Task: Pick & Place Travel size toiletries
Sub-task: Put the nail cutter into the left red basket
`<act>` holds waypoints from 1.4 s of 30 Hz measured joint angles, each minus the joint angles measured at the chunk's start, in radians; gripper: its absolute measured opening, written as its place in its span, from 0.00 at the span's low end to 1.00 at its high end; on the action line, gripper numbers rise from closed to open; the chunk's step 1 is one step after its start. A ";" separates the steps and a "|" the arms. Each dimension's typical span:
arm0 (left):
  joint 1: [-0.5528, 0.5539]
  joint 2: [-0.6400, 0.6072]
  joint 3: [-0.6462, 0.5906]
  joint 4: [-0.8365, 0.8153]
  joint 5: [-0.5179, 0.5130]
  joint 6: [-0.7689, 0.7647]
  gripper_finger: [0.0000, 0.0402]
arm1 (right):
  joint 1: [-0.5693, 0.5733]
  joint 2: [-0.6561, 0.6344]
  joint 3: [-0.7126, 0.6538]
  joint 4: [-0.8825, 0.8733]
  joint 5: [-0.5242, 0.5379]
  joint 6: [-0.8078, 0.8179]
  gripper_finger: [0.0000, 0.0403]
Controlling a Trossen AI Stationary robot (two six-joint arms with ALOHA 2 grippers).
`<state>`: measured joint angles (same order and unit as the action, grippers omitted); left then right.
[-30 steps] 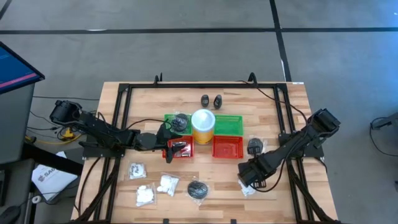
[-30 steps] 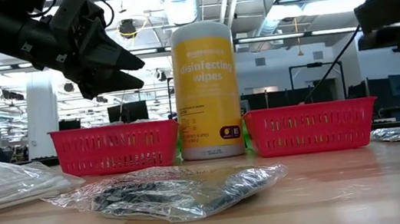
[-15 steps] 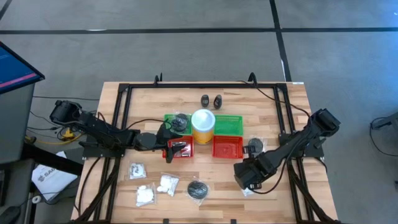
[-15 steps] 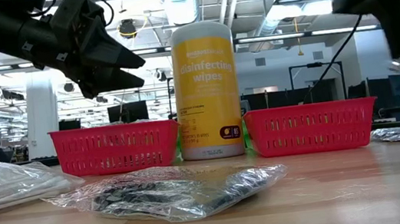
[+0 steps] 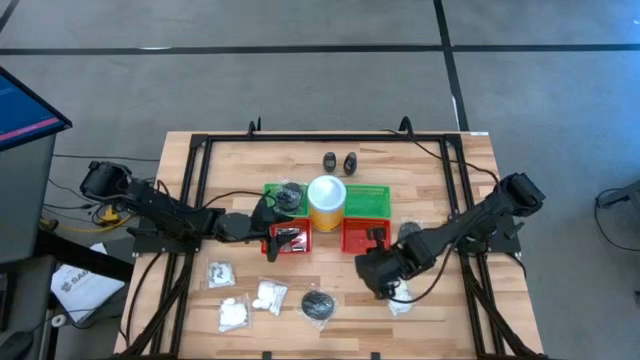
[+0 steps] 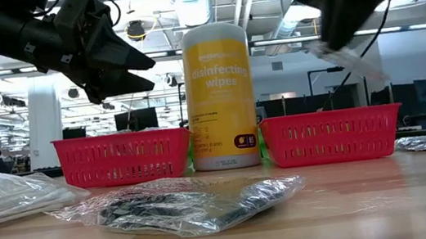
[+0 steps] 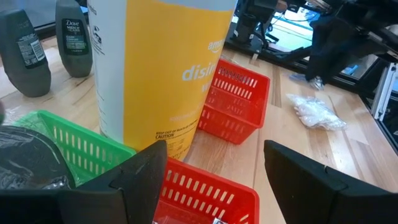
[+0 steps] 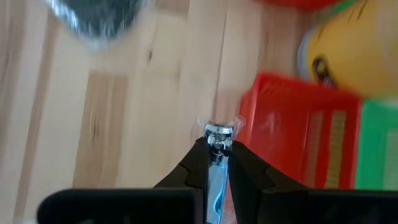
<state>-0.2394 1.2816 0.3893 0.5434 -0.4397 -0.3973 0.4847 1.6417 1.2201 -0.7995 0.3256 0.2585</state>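
My right hand (image 8: 217, 163) pinches a small silvery tube (image 8: 217, 149) above the tabletop (image 5: 350, 300), just short of the right red tray (image 5: 365, 238). I should centre over the tray, lower, then release so the tube cannot bounce out. My left hand (image 7: 211, 180) waits spread over the other red tray (image 7: 205, 193).

Right arm swings toward the red trays

The right gripper (image 5: 372, 274), clamped on a small silvery tube (image 8: 217, 163), has travelled left from the table's right side and now sits just beside the right red tray (image 5: 366, 236).
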 joint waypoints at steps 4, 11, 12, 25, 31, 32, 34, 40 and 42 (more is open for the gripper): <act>-0.002 0.000 0.000 0.008 0.000 0.012 0.65 | -0.045 0.000 0.000 0.088 0.000 -0.057 0.07; -0.018 0.000 0.000 0.095 0.051 0.127 0.65 | -0.126 0.000 0.000 0.276 0.016 -0.152 0.07; -0.022 0.000 0.000 0.107 0.058 0.140 0.65 | -0.135 0.000 0.000 0.305 0.016 -0.166 0.07; -0.036 0.000 0.000 0.193 0.079 0.236 0.65 | -0.215 0.000 0.000 0.735 0.015 -0.316 0.07; -0.036 0.000 0.000 0.297 0.079 0.313 0.65 | -0.248 0.000 0.000 0.870 0.015 -0.344 0.07; -0.036 0.000 0.000 0.312 0.079 0.325 0.65 | -0.253 0.000 0.000 0.891 0.015 -0.345 0.07; -0.036 0.000 0.000 0.348 0.079 0.353 0.65 | -0.261 0.000 0.000 0.929 0.014 -0.346 0.07; -0.031 0.000 0.000 0.446 0.078 0.422 0.64 | -0.287 0.000 0.000 1.005 0.003 -0.347 0.07; -0.020 0.000 0.000 0.464 0.079 0.443 0.62 | -0.295 0.000 0.000 1.031 -0.019 -0.347 0.07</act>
<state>-0.2593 1.2816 0.3897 1.0069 -0.3610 0.0455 0.1902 1.6417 1.2201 0.2320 0.3064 -0.0884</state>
